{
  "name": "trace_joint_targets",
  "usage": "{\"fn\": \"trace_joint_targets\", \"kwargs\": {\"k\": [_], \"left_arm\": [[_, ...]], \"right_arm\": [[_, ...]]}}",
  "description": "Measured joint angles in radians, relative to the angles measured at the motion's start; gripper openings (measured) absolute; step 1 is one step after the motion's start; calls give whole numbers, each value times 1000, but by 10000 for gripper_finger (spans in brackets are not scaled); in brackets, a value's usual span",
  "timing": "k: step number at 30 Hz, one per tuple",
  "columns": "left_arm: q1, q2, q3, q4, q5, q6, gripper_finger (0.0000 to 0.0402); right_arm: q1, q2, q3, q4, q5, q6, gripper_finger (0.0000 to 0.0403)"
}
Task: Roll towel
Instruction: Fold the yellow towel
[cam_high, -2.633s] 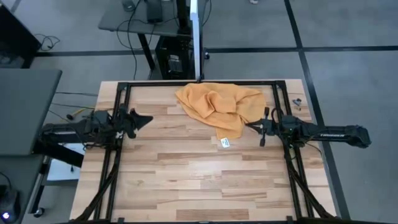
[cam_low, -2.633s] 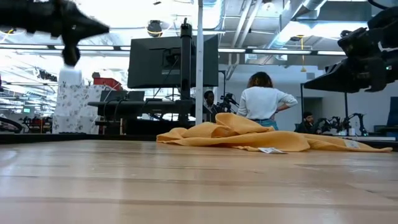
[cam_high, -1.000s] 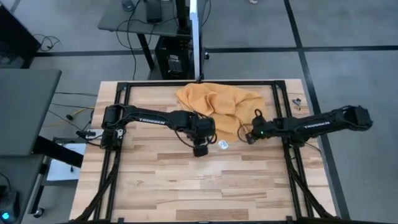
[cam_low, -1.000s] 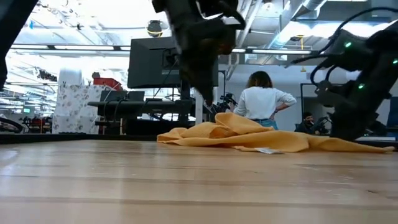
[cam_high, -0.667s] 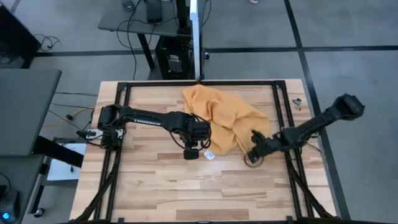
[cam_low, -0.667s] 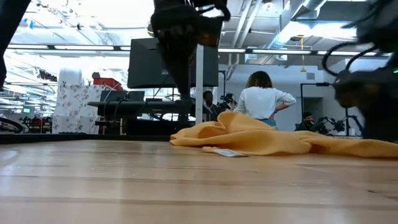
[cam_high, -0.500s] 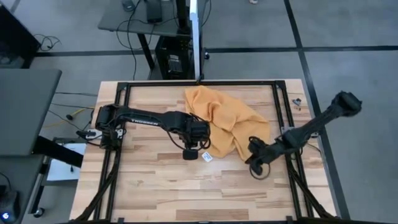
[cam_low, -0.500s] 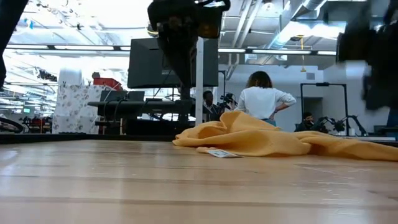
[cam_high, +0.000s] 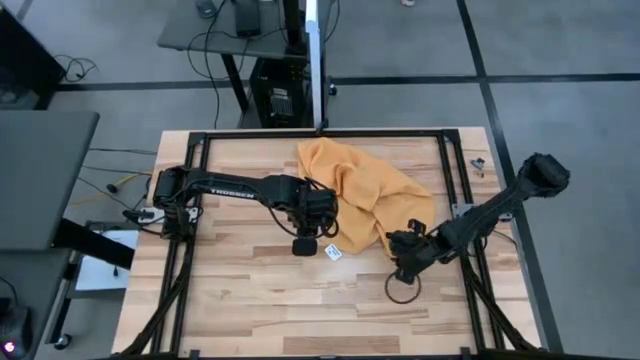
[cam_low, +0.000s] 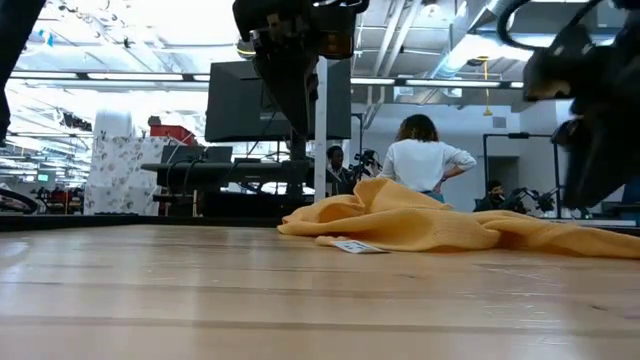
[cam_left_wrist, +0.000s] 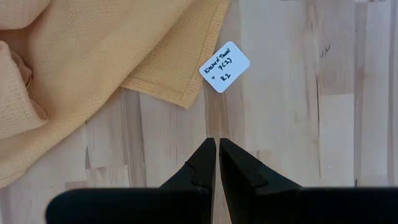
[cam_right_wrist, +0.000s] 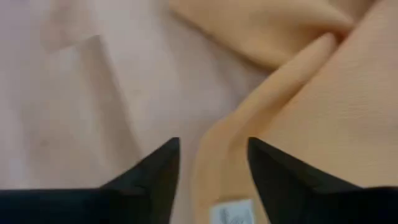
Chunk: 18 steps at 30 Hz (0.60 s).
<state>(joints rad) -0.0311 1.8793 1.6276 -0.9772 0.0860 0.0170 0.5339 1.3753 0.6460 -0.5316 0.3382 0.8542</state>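
The mustard-orange towel (cam_high: 365, 190) lies crumpled on the far half of the wooden table, and its white tag (cam_high: 333, 252) rests on the wood at its near left corner. My left gripper (cam_high: 303, 247) hovers shut just beside that tag (cam_left_wrist: 224, 66) and the towel's corner (cam_left_wrist: 186, 99), over bare wood. My right gripper (cam_high: 400, 255) is open at the towel's near right edge. Its two fingers stand on either side of a fold (cam_right_wrist: 217, 143) of that edge, above it. In the low view the towel (cam_low: 420, 225) rests in a low heap.
A black metal frame (cam_high: 320, 133) runs along the table's far edge and sides. A loop of dark cable (cam_high: 400, 290) hangs by my right gripper. Small dark bits (cam_high: 477, 165) lie at the far right. Bare wood (cam_high: 320, 310) fills the near half. A person stands in the room behind.
My right gripper has gone toward the table's near edge, and the towel's near right part has been drawn out that way with it. The tag corner has slid toward the near left. My left gripper has moved inward toward the middle of the table and stays shut.
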Motion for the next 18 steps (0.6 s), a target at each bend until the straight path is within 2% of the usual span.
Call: {"fn": "trace_joint_targets", "kwargs": {"k": [3, 5, 7, 11, 12, 18], "left_arm": [[-1, 0, 0, 0, 0, 1, 6], [-1, 0, 0, 0, 1, 0, 6], [-1, 0, 0, 5, 1, -12, 6], [-12, 2, 0, 72, 2, -63, 6], [-19, 5, 0, 107, 1, -72, 6], [-64, 90, 0, 244, 5, -97, 6]], "right_arm": [[0, 99, 0, -4, -3, 17, 243], [-7, 138, 13, -9, -8, 87, 241], [-13, 152, 33, -15, -26, 128, 206], [-14, 128, 81, 4, -31, 86, 47], [-14, 116, 88, 14, -30, 73, 25], [-27, 106, 87, 11, -49, 82, 3]]}}
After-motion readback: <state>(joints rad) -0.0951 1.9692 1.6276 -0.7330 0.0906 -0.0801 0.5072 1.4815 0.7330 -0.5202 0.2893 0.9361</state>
